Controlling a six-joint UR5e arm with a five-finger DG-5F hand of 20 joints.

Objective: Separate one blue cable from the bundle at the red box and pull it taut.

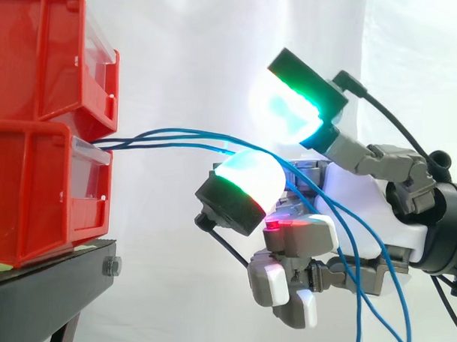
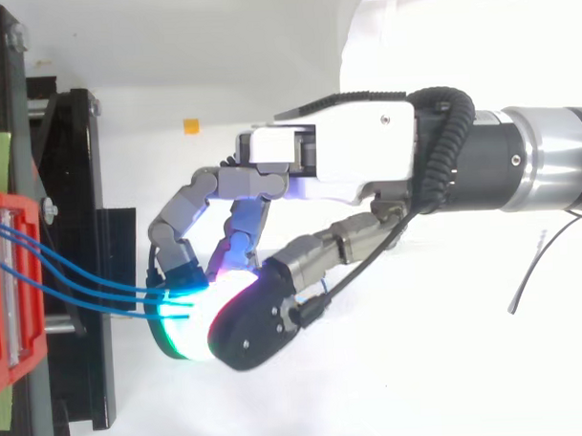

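Several blue cables [image 1: 164,131] leave the red bins [image 1: 33,187] and drape over one glowing pad [image 1: 247,179] of the robot hand [image 2: 336,149], its fingers spread apart, gripping nothing.

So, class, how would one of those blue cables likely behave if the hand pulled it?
Probably floppy: the blue cables sag in loose curves from the red box and droop past the hand. Likely light, being thin. Possibly slippery: the sheath looks smooth, so one might slide when pulled.
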